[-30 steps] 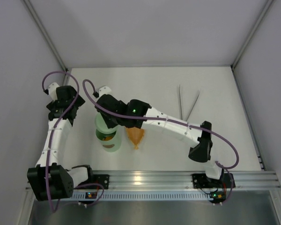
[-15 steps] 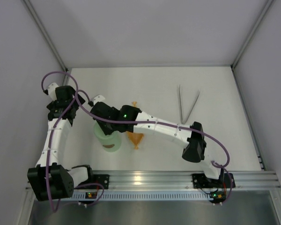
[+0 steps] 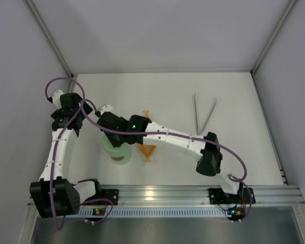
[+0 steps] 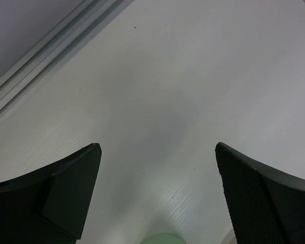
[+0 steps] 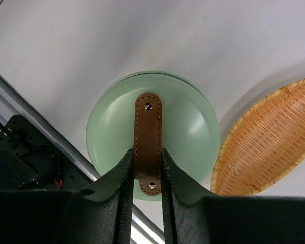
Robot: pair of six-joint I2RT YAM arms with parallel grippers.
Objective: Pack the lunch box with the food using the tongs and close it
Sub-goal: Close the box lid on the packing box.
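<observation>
White table [image 3: 244, 152]: tongs [image 3: 207, 116] point V-mouth away; R claw [image 5: 146, 153] clenched on lid handle [image 5: 148, 127], L claw [image 4: 155, 147] released.

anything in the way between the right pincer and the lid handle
Nothing visible. The right pincer is shut on the brown handle of the green lid, one finger on each side of the bar, with nothing between. The orange dish lies beside the lid, off the grip.
</observation>
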